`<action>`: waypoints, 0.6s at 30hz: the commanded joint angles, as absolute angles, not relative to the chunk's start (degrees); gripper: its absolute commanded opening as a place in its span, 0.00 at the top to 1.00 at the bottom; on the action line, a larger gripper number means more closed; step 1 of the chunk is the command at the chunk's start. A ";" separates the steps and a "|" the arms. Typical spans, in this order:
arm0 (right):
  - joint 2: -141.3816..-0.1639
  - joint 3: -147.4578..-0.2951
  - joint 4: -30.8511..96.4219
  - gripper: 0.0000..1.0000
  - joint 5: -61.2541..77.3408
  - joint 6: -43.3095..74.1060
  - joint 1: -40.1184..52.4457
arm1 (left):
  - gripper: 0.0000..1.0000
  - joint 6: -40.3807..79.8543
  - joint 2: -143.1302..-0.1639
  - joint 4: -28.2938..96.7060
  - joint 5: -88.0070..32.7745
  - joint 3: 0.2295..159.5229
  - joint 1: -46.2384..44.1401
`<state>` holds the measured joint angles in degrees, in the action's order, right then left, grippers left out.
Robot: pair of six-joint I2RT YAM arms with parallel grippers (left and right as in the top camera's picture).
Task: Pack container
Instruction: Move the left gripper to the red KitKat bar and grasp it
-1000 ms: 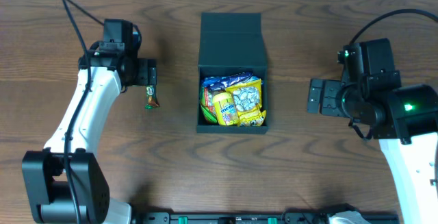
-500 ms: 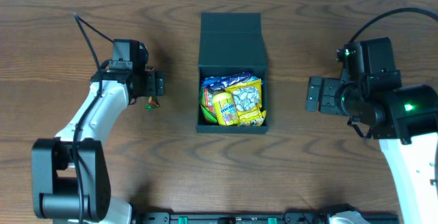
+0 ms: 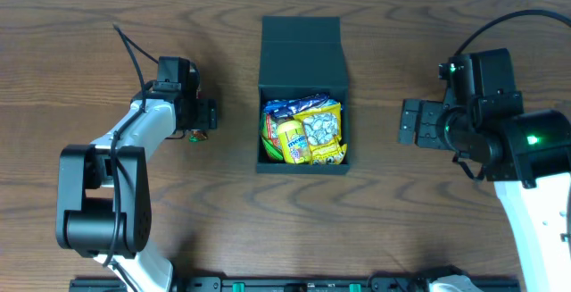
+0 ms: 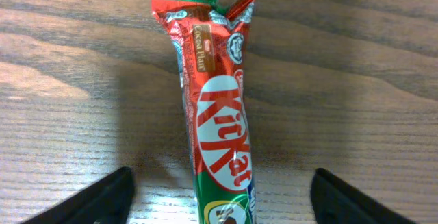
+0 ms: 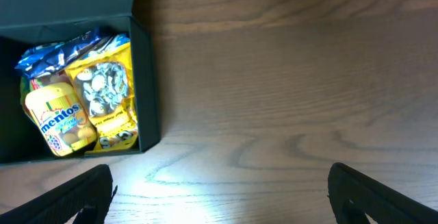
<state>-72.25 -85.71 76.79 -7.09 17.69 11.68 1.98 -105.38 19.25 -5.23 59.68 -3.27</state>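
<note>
The dark teal container [image 3: 302, 55] stands open at the table's middle, lid flap laid back, holding a yellow Mentos tub [image 3: 292, 140], yellow packets and a blue packet; it also shows in the right wrist view [image 5: 147, 80]. A red and green KitKat bar [image 4: 217, 114] lies on the wood left of the container [image 3: 198, 133]. My left gripper [image 4: 219, 200] is open, low over the bar, one finger on each side of it without touching. My right gripper [image 5: 219, 193] is open and empty over bare wood right of the container.
The wooden table [image 3: 401, 212] carries nothing else. A black cable [image 3: 129, 46] rises from the left arm. A dark rail [image 3: 303, 283] runs along the front edge.
My left gripper has moved right and down over the KitKat bar, its arm folding in. The right arm and the container have not moved.
</note>
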 commanded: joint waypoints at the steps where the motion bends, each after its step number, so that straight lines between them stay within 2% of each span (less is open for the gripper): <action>1: -71.46 -86.13 76.69 0.01 -7.03 17.08 11.29 | 0.26 2.17 -105.65 18.85 -5.37 59.40 -3.51; 4: -71.46 -86.13 76.69 0.01 -7.03 17.08 11.29 | 0.39 2.17 -105.65 18.76 -5.37 59.40 -3.49; 9: -71.46 -86.13 76.71 0.01 -7.03 17.08 11.29 | 0.54 2.17 -105.67 18.79 -5.39 59.40 -3.49; 18: -71.46 -86.13 76.71 0.01 -7.01 17.08 11.29 | 0.57 2.22 -105.80 18.92 -5.41 59.27 -3.51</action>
